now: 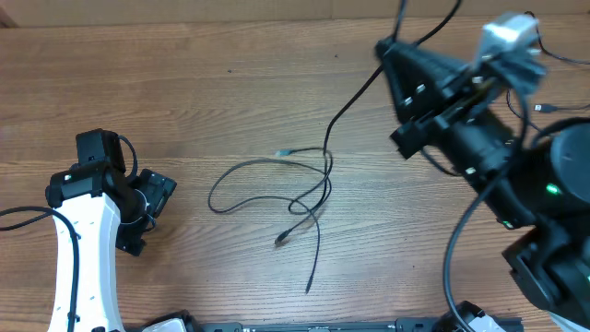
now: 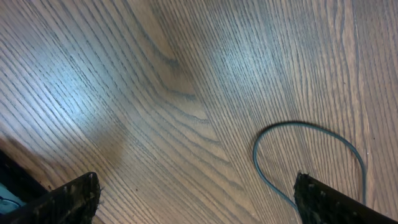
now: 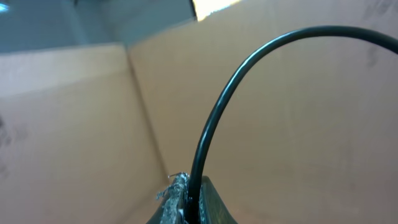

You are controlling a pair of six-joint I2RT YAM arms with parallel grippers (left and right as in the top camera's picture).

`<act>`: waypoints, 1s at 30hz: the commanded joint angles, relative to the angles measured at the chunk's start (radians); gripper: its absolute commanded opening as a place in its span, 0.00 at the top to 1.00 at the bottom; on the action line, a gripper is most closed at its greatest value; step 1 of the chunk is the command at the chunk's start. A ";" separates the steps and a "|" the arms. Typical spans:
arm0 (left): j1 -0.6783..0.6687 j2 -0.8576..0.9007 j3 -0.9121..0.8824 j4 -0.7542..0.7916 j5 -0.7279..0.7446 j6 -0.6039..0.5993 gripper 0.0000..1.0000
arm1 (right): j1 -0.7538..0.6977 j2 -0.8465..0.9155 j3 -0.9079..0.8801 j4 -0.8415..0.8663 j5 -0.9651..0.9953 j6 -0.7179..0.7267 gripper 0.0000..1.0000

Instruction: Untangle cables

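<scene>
at mid-table (image 1: 230,83), the cables (image 1: 304,184) are laid in loose, crossed loops. one of them is drawn up and pinched in the raised right gripper (image 3: 189,205). the left gripper (image 2: 199,205) is held spread over the wood, a loop lying near one finger.

Cables (image 1: 309,184) lying in loose crossed loops on the table (image 1: 230,83) at its centre, one strand rising toward 1 o'clock and pinched in the right gripper (image 1: 385,48), left gripper (image 1: 159,195) at 9 o'clock of the loops, near but apart, loose ends trailing toward 6 o'clock
</scene>
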 commanded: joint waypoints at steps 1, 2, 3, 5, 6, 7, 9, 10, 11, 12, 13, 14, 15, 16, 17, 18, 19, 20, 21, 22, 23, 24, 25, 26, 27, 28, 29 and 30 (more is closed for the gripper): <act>-0.001 -0.011 0.001 0.001 -0.014 -0.010 0.00 | 0.002 0.003 0.104 0.007 0.203 -0.069 0.96; -0.001 -0.011 0.001 0.001 -0.014 -0.010 0.00 | 0.002 0.008 0.116 -0.004 0.225 -0.083 0.96; -0.001 -0.011 0.001 0.001 -0.014 -0.010 0.00 | 0.002 0.015 0.136 -0.024 0.262 -0.105 0.96; -0.001 -0.011 0.001 0.001 -0.014 -0.010 0.00 | 0.002 0.029 0.158 -0.054 0.328 -0.143 0.96; -0.001 -0.011 0.001 0.001 -0.014 -0.010 0.00 | 0.002 0.035 0.162 -0.058 0.364 -0.169 0.96; -0.001 -0.011 0.001 0.001 -0.014 -0.010 0.00 | 0.002 0.042 0.162 -0.058 0.399 -0.196 0.96; -0.001 -0.011 0.001 0.001 -0.014 -0.010 0.01 | 0.002 0.061 0.162 -0.055 0.481 -0.254 0.96; -0.001 -0.011 0.001 0.001 -0.014 -0.010 0.00 | 0.002 0.072 0.162 -0.051 0.526 -0.282 0.96; -0.001 -0.011 0.001 0.001 -0.014 -0.010 0.00 | -0.002 0.100 0.162 -0.045 0.600 -0.313 0.96; -0.001 -0.011 0.001 0.001 -0.014 -0.010 0.00 | -0.005 0.113 0.162 -0.052 0.610 -0.314 0.96; -0.001 -0.011 0.001 0.001 -0.014 -0.010 0.00 | -0.006 0.127 0.162 -0.072 0.604 -0.313 0.96; -0.001 -0.011 0.001 0.001 -0.014 -0.010 0.01 | -0.006 0.138 0.162 -0.093 0.583 -0.312 0.96; -0.001 -0.011 0.001 0.001 -0.014 -0.010 0.00 | 0.000 0.151 0.162 -0.123 0.533 -0.310 0.96; -0.001 -0.011 0.001 0.001 -0.014 -0.010 0.00 | 0.008 0.159 0.162 -0.147 0.468 -0.310 0.96; -0.001 -0.011 0.001 0.001 -0.014 -0.010 0.00 | 0.015 0.166 0.162 -0.164 0.415 -0.310 0.96; -0.001 -0.011 0.001 0.001 -0.014 -0.010 0.00 | 0.022 0.170 0.162 -0.174 0.375 -0.310 0.96; -0.001 -0.011 0.001 0.001 -0.014 -0.010 0.00 | 0.030 0.174 0.162 -0.181 0.346 -0.310 0.96; -0.001 -0.011 0.001 0.001 -0.014 -0.010 0.00 | 0.035 0.175 0.162 -0.183 0.334 -0.310 0.96; -0.001 -0.011 0.001 0.001 -0.014 -0.010 0.01 | 0.039 0.175 0.162 -0.180 0.335 -0.310 0.96; -0.001 -0.011 0.001 0.001 -0.014 -0.010 0.00 | 0.039 0.175 0.162 -0.178 0.335 -0.310 0.96; -0.001 -0.011 0.001 0.001 -0.014 -0.010 0.00 | 0.039 0.172 0.162 -0.177 0.336 -0.310 0.96; -0.001 -0.011 0.001 0.001 -0.014 -0.010 0.01 | 0.039 0.168 0.162 -0.178 0.336 -0.310 0.96; -0.001 -0.011 0.001 0.001 -0.014 -0.010 0.00 | 0.039 0.164 0.162 -0.180 0.336 -0.310 0.96; -0.001 -0.011 0.001 0.001 -0.014 -0.010 0.00 | 0.038 0.158 0.162 -0.180 0.336 -0.310 0.96; -0.001 -0.011 0.001 0.001 -0.014 -0.010 0.01 | 0.037 0.150 0.162 -0.180 0.336 -0.310 0.96; -0.001 -0.011 0.001 0.001 -0.014 -0.010 0.00 | 0.037 0.138 0.162 -0.180 0.336 -0.310 0.96; -0.001 -0.011 0.001 0.001 -0.014 -0.010 0.01 | 0.037 0.132 0.162 -0.180 0.336 -0.310 0.96; -0.001 -0.011 0.001 0.001 -0.014 -0.010 0.00 | 0.037 0.122 0.162 -0.180 0.336 -0.310 0.96</act>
